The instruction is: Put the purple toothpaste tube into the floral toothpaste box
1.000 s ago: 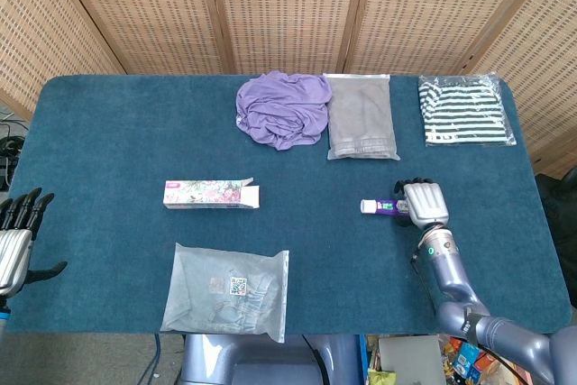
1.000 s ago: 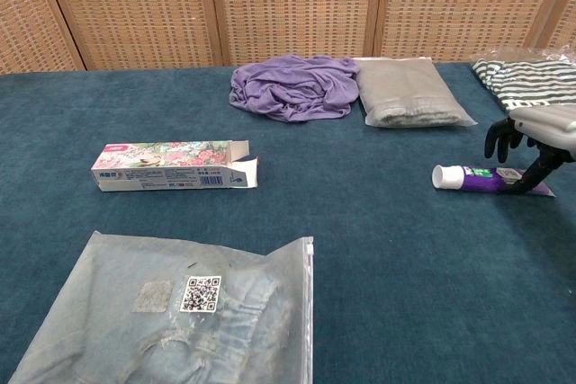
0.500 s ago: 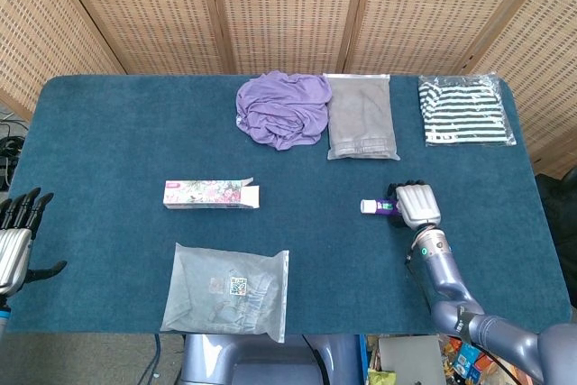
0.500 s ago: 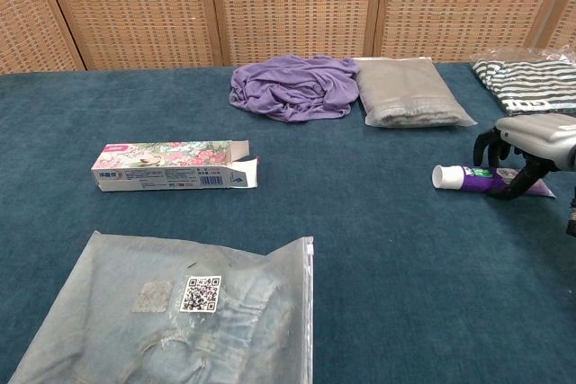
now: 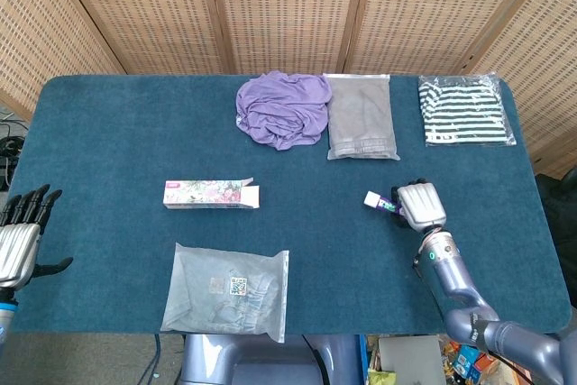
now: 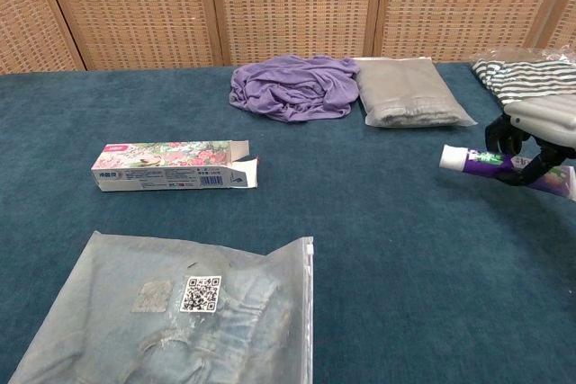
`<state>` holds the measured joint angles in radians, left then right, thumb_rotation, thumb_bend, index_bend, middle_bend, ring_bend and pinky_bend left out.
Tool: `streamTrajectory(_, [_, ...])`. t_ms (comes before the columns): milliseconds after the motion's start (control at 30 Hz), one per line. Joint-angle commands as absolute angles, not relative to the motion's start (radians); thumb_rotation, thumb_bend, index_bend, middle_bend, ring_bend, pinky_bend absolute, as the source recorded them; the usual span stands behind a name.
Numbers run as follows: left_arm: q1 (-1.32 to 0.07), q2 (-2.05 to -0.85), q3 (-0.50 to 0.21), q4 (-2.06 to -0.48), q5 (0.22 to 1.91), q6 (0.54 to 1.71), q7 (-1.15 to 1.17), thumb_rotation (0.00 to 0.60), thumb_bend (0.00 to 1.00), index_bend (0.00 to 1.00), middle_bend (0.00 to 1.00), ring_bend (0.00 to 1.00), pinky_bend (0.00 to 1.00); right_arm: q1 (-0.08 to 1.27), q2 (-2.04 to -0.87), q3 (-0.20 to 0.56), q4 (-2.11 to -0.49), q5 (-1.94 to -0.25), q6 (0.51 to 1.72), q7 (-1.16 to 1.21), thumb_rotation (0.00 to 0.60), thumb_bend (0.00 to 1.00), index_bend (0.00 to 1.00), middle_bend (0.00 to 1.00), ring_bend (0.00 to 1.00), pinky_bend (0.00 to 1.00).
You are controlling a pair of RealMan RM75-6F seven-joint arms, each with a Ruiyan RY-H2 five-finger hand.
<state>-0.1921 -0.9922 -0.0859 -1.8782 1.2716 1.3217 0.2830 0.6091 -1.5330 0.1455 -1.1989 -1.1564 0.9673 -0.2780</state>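
Note:
The purple toothpaste tube (image 6: 486,163) with its white cap (image 5: 371,198) pointing left is lifted off the cloth at the right side of the table. My right hand (image 5: 420,206) (image 6: 535,137) grips its rear part, fingers curled around it. The floral toothpaste box (image 5: 211,195) (image 6: 173,165) lies flat left of centre, its open flap end facing right toward the tube. My left hand (image 5: 20,236) hovers at the table's left edge with fingers spread and nothing in it; the chest view does not show it.
A clear bag of folded denim (image 5: 227,290) (image 6: 171,312) lies at the front. Along the back lie a crumpled purple garment (image 5: 281,108), a bagged grey garment (image 5: 361,116) and a bagged striped garment (image 5: 464,110). Blue cloth covers the table (image 5: 108,132).
My right hand closed on the tube and raised it off the table, tilting the cap end upward. The left hand shifted slightly.

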Motion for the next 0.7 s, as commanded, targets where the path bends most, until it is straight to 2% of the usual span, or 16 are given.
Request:
streamTrajectory(33, [-0.241, -0.988, -0.117, -1.869, 1.251, 1.273, 0.295, 0.6, 0.05, 0.0, 0.0, 0.0, 0.0, 0.593, -1.469, 0.144, -1.273, -1.2, 1.005, -0.255, 0.6, 0.52, 0.59, 0.61, 0.43, 0.29])
streamTrajectory(300, [-0.418, -1.044, -0.188, -1.771, 1.218, 1.074, 0.289, 0.6, 0.05, 0.0, 0.0, 0.0, 0.0, 0.579, -1.357, 0.142, -1.393, -1.257, 1.053, -0.272, 0.6, 0.53, 0.6, 0.61, 0.43, 0.3])
streamTrajectory(433, [-0.594, -1.205, -0.223, -1.583, 1.194, 0.871, 0.256, 0.6, 0.05, 0.0, 0.0, 0.0, 0.0, 0.571, -1.296, 0.137, -1.454, -1.279, 1.072, -0.304, 0.6, 0.53, 0.59, 0.61, 0.43, 0.3])
streamTrajectory(700, [-0.759, -1.425, -0.225, -1.339, 1.098, 0.705, 0.288, 0.6, 0.05, 0.0, 0.0, 0.0, 0.0, 0.57, -1.256, 0.132, -1.494, -1.28, 1.072, -0.352, 0.6, 0.53, 0.6, 0.61, 0.43, 0.3])
